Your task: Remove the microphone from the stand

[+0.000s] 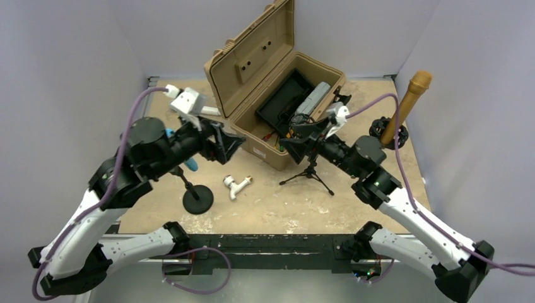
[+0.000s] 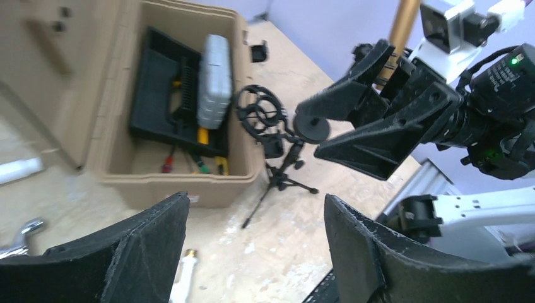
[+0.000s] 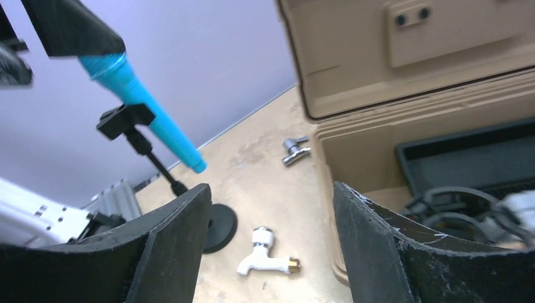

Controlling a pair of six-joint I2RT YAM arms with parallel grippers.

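Blue microphone (image 3: 148, 113) sits tilted in the clip of the black round-based stand (image 1: 197, 199), on the left of the pale wooden table (image 1: 353, 208), close under the left arm. The left gripper (image 2: 255, 202) and the right gripper (image 3: 271, 189) both gape empty, facing each other in front of the open tan plastic case (image 1: 252, 60).

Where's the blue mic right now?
Top view, left side: the blue microphone sits clipped in the round-base stand, partly hidden under the left arm, left of the white faucet.
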